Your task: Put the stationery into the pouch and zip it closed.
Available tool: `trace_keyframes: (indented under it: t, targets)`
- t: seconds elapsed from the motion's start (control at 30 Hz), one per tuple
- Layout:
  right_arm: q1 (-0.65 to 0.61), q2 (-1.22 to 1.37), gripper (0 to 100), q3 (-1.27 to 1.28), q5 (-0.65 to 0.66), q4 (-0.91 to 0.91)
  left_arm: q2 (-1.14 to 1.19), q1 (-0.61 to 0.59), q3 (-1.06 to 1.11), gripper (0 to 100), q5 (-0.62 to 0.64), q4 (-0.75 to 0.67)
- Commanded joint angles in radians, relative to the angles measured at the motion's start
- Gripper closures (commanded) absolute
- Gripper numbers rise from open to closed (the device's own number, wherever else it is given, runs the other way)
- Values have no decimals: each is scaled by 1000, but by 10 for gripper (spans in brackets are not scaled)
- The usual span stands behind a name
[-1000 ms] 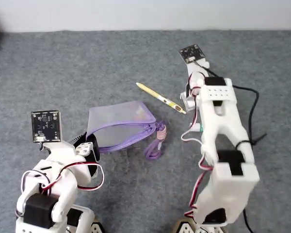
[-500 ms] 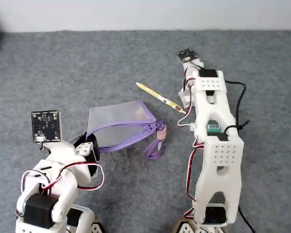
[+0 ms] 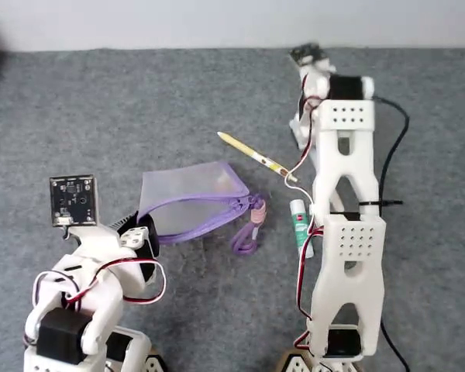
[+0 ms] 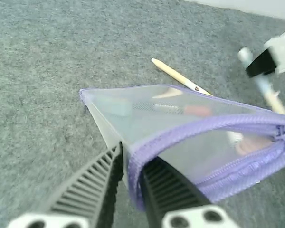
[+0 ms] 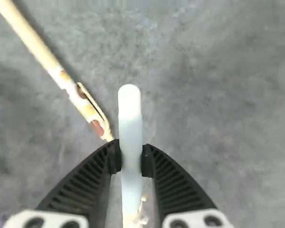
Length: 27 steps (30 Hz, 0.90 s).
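A single pale blue-white pen is clamped between the fingers of the right gripper (image 5: pixel 129 156), its rounded tip projecting past them. Seen from above, a white tube (image 3: pixel 299 225) with a green label is beside the right arm, just right of the pouch's pull end. One yellow pen (image 3: pixel 256 157) lies on the grey desk (image 3: pixel 101 116), its clip end just beside the held pen's tip. One translucent purple pouch (image 3: pixel 194 200) is gripped at its corner by the left gripper (image 4: pixel 131 159), whose fingers are closed on the zip edge. The zip edges are parted. Blurred shapes are seen through the pouch wall.
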Motion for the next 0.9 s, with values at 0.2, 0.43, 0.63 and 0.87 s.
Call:
trace_keyframes:
  t: [0.2,0.43,0.63,0.87]
  targets:
    - [-36,-189,991,-261,-43,51,14,-5,-140,988,12,63]
    - [-131,-519,991,15,-69,53,163,-5,-219,988,38,77]
    - [-252,-854,991,348,-218,47,324,-5,-366,988,61,78]
    - [-461,-1107,991,474,-408,36,427,-5,-432,988,61,78]
